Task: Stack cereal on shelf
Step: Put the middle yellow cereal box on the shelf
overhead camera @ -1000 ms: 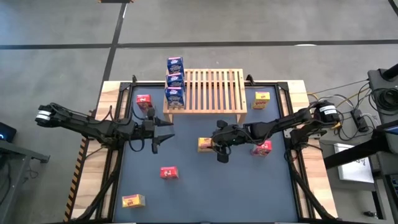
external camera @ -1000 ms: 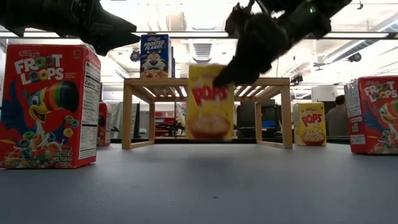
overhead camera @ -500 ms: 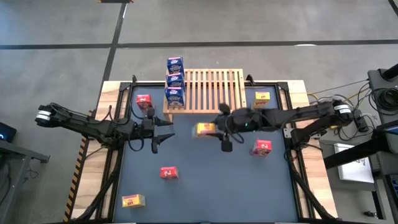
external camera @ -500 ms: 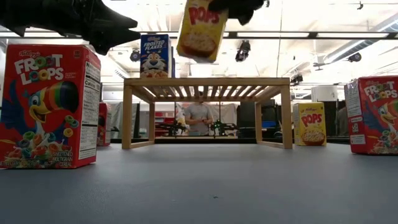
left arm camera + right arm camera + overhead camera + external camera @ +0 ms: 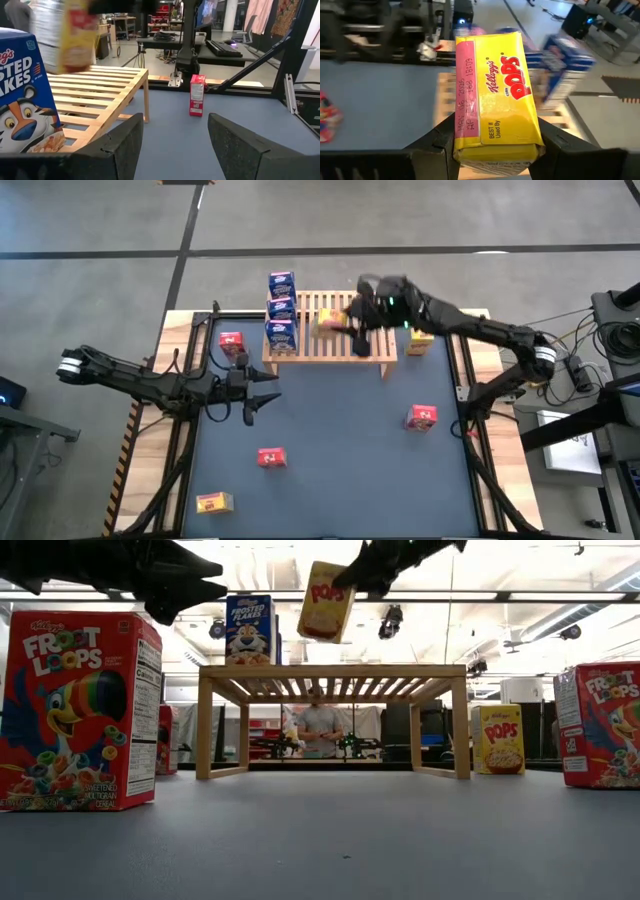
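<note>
Left gripper (image 5: 262,394) hangs with fingers apart, holding nothing, just near of the shelf (image 5: 345,330). Three blue boxes (image 5: 282,310) line the shelf's left end. Right gripper (image 5: 352,320) is clamped on a yellow box (image 5: 331,323), tilted in the air above the slats.

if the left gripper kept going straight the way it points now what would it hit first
Probably the red box or the frame at the far right of the table: the open left gripper points past the near side of the shelf, with a blue cereal box standing on it just to one side. Depth is unclear, so either could come first.
</note>
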